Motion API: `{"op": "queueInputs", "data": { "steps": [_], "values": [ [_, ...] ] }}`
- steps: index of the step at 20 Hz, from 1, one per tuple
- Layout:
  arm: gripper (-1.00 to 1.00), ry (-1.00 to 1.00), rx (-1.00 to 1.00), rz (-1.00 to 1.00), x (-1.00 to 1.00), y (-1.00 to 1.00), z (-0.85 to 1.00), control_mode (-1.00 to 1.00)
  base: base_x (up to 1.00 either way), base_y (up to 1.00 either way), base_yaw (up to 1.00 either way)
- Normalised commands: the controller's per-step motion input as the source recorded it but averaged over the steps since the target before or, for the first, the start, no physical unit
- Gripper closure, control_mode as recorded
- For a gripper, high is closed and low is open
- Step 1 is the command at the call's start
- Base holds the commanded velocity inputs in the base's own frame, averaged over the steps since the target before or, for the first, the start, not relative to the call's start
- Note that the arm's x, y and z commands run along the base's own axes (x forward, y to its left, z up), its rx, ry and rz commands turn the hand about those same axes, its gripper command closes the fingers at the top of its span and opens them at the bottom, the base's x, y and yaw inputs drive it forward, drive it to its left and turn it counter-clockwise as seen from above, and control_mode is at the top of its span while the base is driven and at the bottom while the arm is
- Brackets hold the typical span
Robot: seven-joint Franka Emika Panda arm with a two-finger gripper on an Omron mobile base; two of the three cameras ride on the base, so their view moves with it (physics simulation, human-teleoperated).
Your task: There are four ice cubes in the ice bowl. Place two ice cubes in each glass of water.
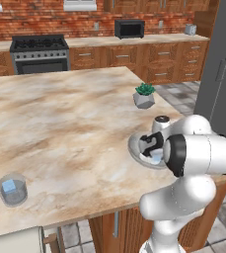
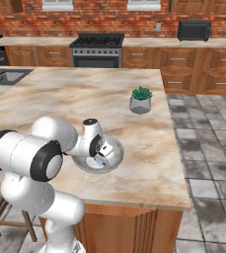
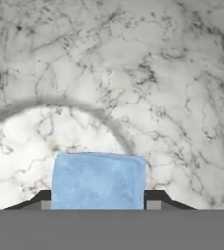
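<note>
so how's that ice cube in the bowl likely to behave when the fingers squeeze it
The ice cube looks glossy, so it may slip between the fingers. Its flat faces suggest it won't roll, and should seat squarely. Sitting on the bowl floor's smooth surface, it could skid if nudged off-centre.

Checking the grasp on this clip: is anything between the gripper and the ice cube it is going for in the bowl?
Nothing visible. In the hand view the ice cube sits directly between the two fingertips, with bare ice bowl floor around it. The gripper is down inside the bowl.
</note>
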Motion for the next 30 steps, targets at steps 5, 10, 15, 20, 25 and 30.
{"op": "queueInputs", "data": {
  "steps": [5, 10, 15, 20, 25, 30],
  "values": [
    [1.00, -0.19, 0.04, -0.06, -0.03, -0.05, 0.04, -1.00, 0.00, 0.00, 0.00],
    [1.00, -0.27, 0.21, -0.01, -0.41, 0.48, 0.75, -1.00, 0.00, 0.00, 0.00],
    [1.00, -0.13, 0.12, 0.06, -0.50, 0.54, 1.00, -1.00, 0.00, 0.00, 0.00],
    [1.00, -0.02, 0.01, 0.28, -0.69, 0.15, 1.00, -1.00, 0.00, 0.00, 0.00],
    [1.00, 0.00, -0.07, 0.25, -0.99, -0.01, 0.89, -1.00, 0.00, 0.00, 0.00],
    [1.00, 0.00, -0.09, 0.13, -0.75, 0.02, 0.60, -1.00, 0.00, 0.00, 0.00]
  ]
}}
